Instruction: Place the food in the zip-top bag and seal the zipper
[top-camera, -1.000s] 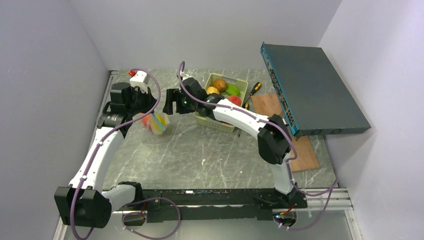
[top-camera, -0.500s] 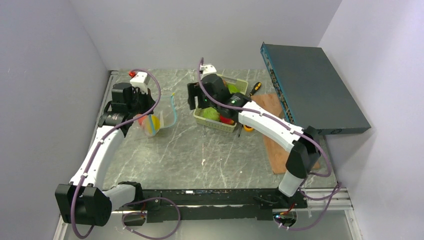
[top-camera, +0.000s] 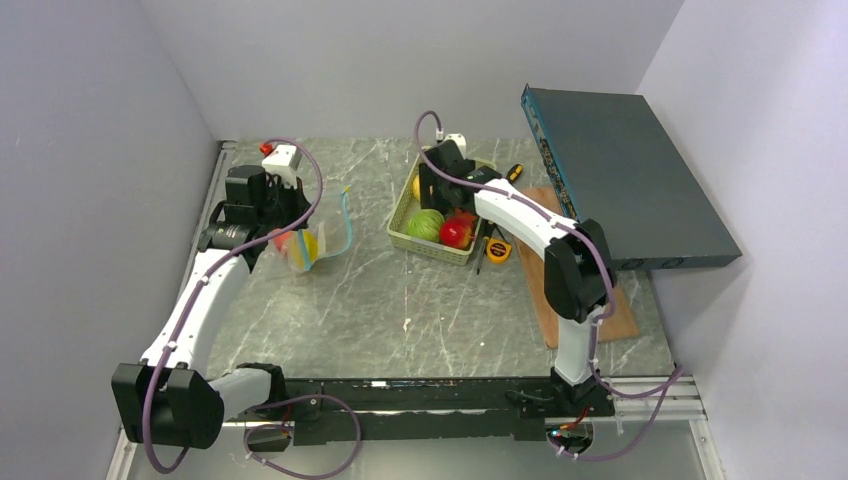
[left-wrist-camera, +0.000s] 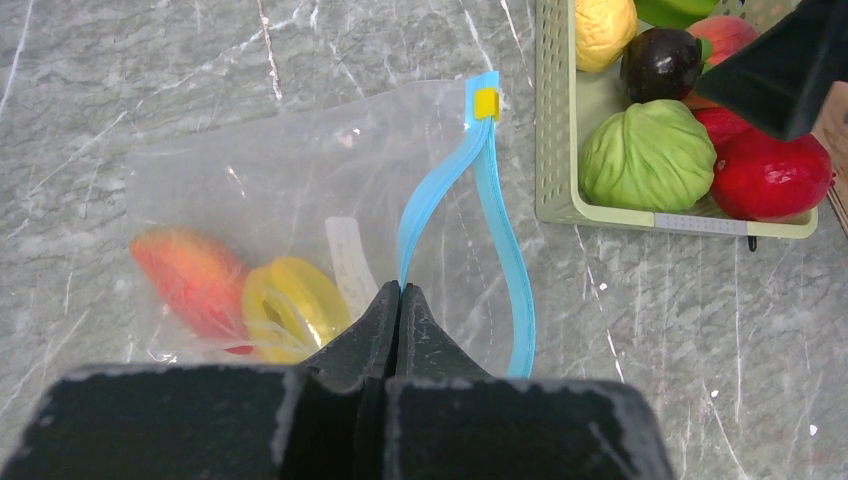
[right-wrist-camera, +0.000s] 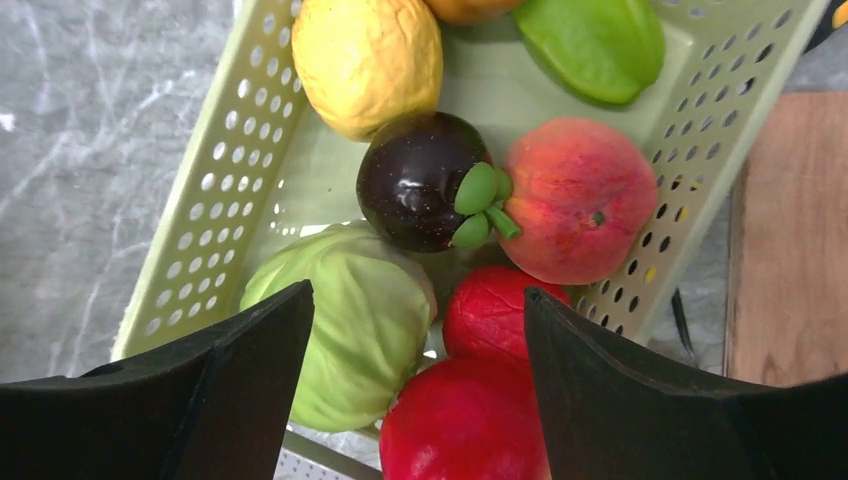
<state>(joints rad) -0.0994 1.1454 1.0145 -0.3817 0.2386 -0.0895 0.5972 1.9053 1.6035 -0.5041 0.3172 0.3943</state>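
Left gripper (left-wrist-camera: 398, 292) pinched on zipper (left-wrist-camera: 482, 135), right gripper (right-wrist-camera: 410, 300) wide — above food (right-wrist-camera: 415, 190) in basket (right-wrist-camera: 210, 190)

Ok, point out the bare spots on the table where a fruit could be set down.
Widest bare marble lies between the zip-top bag, the basket and the arm bases. A narrower strip runs between bag and basket to the back wall. Crowded: the basket, with the right gripper over it, and its right side, with tape measure, screwdriver and wooden board.
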